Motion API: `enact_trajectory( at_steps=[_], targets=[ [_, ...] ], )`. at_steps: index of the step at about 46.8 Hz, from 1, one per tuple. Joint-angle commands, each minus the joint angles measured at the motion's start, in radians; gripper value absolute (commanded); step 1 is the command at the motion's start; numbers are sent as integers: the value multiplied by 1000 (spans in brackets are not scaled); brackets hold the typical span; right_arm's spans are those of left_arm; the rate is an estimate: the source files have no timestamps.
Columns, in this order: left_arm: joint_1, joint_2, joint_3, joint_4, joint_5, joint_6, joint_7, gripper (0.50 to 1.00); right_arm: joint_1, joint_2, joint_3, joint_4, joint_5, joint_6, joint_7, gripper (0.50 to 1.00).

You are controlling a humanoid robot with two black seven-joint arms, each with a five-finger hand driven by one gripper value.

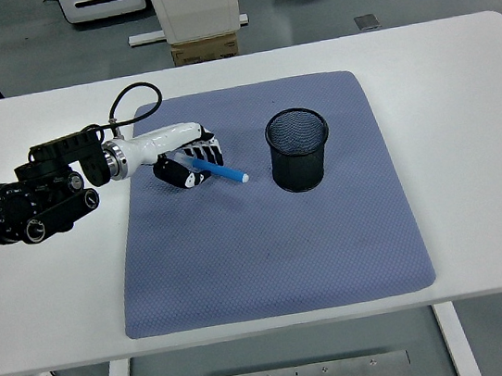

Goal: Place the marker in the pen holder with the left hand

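A white counter (460, 74) carries a blue-grey mat (268, 242), and over the mat's far-left part the left robot hand (183, 158) has its fingers clamped on a blue marker (219, 171), whose white tip slants down and to the right of the fist. The black mesh pen holder (299, 148) stands upright on the mat, near the robot hand on its right. To do the carry well, I judge the marker should rise clear of the mat, travel right until it is above the holder's open rim, and tip nearer to vertical before the fingers let go.

Hidden and cut-off parts
The marker's (219, 171) rear end is hidden inside the left hand (183, 160); the left arm runs off the picture's left edge.
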Motion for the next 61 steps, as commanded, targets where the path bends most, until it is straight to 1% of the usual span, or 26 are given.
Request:
enact_trajectory(
  at_steps=[1, 26, 35, 44, 61],
  targets=[
    [-13, 1, -1, 0, -17, 0, 0, 500, 0, 0, 0, 0, 0, 0, 0, 1000],
    [-104, 1, -15, -2, -258, 0, -6, 500, 0, 0, 0, 0, 0, 0, 0, 1000],
    [-134, -15, -24, -3, -344, 0, -6, 500, 0, 0, 0, 0, 0, 0, 0, 1000],
    [-134, -48, -92, -5, -366, -2, -6, 500, 0, 0, 0, 0, 0, 0, 0, 1000],
    [-134, -126, -122, -18, -510, -2, -6, 500, 0, 0, 0, 0, 0, 0, 0, 1000]
  ],
)
